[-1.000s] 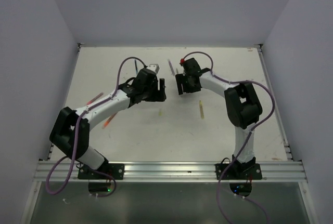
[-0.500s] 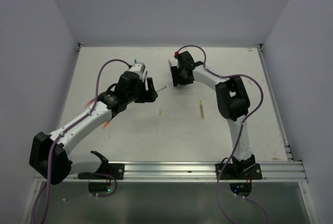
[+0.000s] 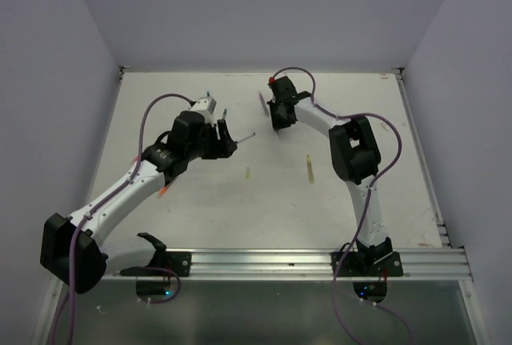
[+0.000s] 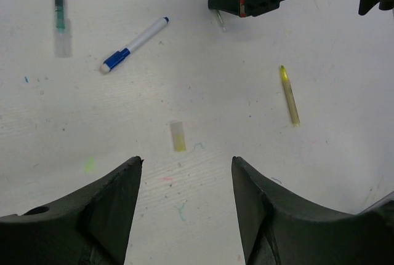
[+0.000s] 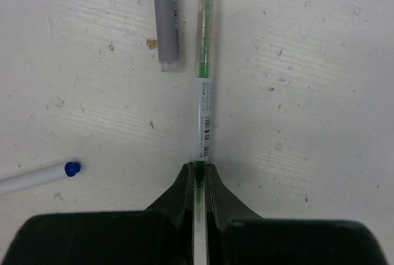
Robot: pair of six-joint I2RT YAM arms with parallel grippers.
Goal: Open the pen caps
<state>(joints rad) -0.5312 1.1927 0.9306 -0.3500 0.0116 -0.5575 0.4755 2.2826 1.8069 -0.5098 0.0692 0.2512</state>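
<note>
In the right wrist view my right gripper [image 5: 198, 170] is shut on a clear pen with green ink [image 5: 203, 105] that lies on the table and points away from me. A grey pen [image 5: 166, 19] lies just left of it. A white pen's blue end [image 5: 72, 168] shows at the left. My left gripper [image 4: 186, 162] hangs open over bare table, with nothing between its fingers. Ahead of it lie a pale yellow pen cap [image 4: 178, 136], a yellow pen [image 4: 289, 94], a white pen with a blue cap [image 4: 134, 44] and a teal pen [image 4: 59, 0].
From above, the left gripper [image 3: 226, 141] and right gripper [image 3: 277, 117] sit apart at the table's back middle. The yellow pen [image 3: 309, 168] and yellow cap [image 3: 246, 173] lie between the arms. An orange-red pen [image 3: 164, 190] lies under the left arm. White walls enclose the table.
My right gripper has moved back and shut on the green pen. My left arm has stretched and swung left, away from the right gripper, its jaws a little narrower.
</note>
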